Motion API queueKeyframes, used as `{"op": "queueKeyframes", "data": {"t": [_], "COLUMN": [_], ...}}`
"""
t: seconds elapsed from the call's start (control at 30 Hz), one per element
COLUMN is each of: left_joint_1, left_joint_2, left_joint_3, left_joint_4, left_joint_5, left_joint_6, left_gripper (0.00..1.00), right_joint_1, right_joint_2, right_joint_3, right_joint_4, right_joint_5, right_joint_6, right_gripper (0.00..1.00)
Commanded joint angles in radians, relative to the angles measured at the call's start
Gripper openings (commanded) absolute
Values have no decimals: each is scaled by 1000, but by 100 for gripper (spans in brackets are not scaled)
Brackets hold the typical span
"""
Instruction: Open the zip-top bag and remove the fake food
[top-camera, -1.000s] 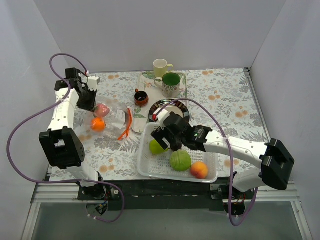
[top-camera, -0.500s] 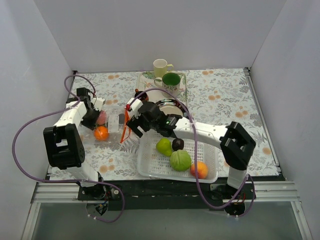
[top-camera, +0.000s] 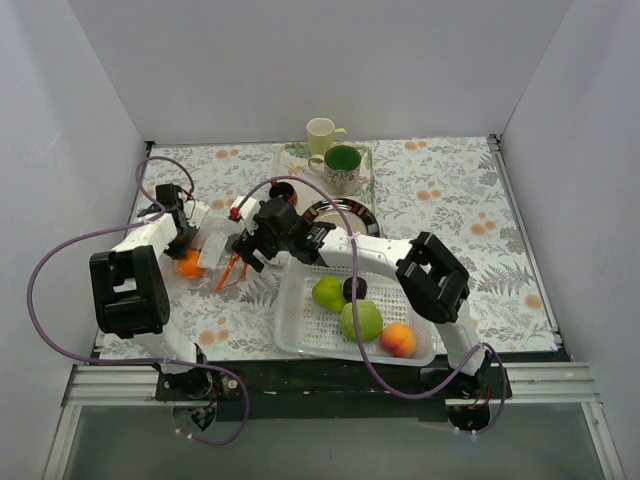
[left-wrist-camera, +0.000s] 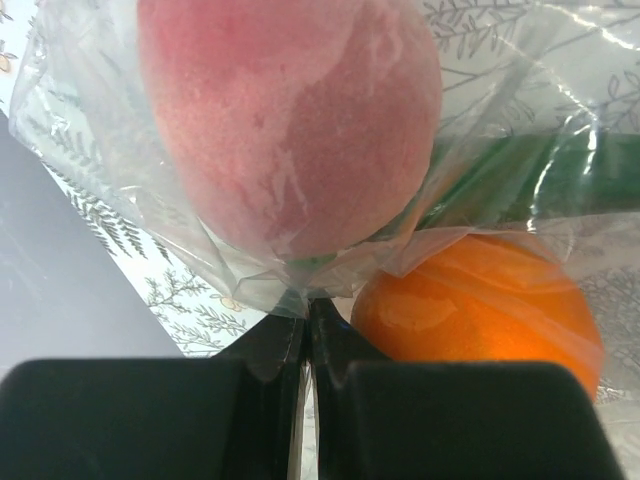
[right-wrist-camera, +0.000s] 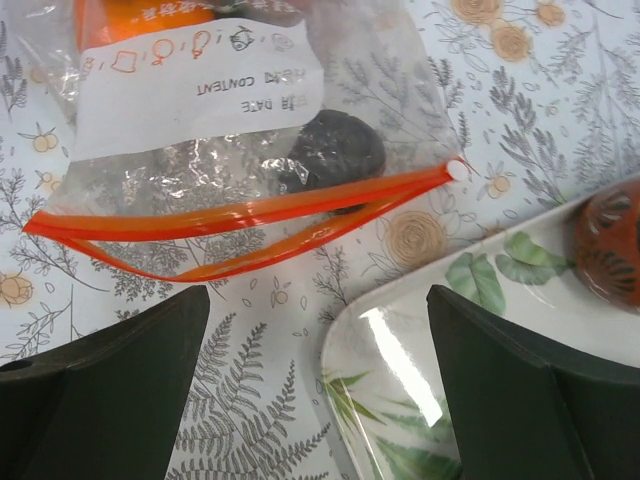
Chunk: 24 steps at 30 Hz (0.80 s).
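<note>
The left pincer (left-wrist-camera: 305, 322) is clamped on the bag (right-wrist-camera: 230, 110), lying at the table's (top-camera: 450, 200) left, and the right pincer (right-wrist-camera: 315, 300) hangs apart over its gaping mouth, so best reach straight in for the plum (right-wrist-camera: 335, 150) without snagging plastic.

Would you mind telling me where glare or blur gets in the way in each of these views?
Left wrist: very close, so the pinkish apple and orange look soft, with white glare streaks on the zip-top bag. Right wrist: the bag's print is sharp; a bright glare patch sits on the tray. Top external: even light, only faint shadows.
</note>
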Motion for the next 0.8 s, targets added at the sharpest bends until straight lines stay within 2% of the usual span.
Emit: {"op": "queueKeyframes", "data": {"t": [0.0, 0.2, 0.33, 0.43, 0.5, 0.6, 0.77], "left_joint_1": [6, 4, 6, 4, 6, 6, 4], "left_joint_2": [-13, -5, -2, -1, -1, -2, -18], "left_joint_3": [-16, -33, -30, -25, -17, -10, 6], "left_joint_4": [69, 89, 90, 84, 79, 61, 23], "left_joint_5": [-15, -27, -32, -26, -24, -9, 52], "left_joint_6": [33, 64, 62, 59, 52, 46, 46], "left_gripper": [0, 0, 0, 0, 0, 0, 0], "right_joint_1": [-15, -39, -45, -48, -54, -67, -73], "right_joint_2": [44, 94, 155, 197, 220, 264, 306], "right_joint_3": [43, 29, 75, 122, 159, 204, 215], "right_joint_4": [75, 156, 150, 152, 153, 165, 242], "right_joint_5": [-135, -263, -317, -333, -327, -330, -317], "right_joint_6": [15, 93, 141, 164, 188, 220, 234], "right_gripper": [98, 98, 84, 83, 84, 98, 98]}}
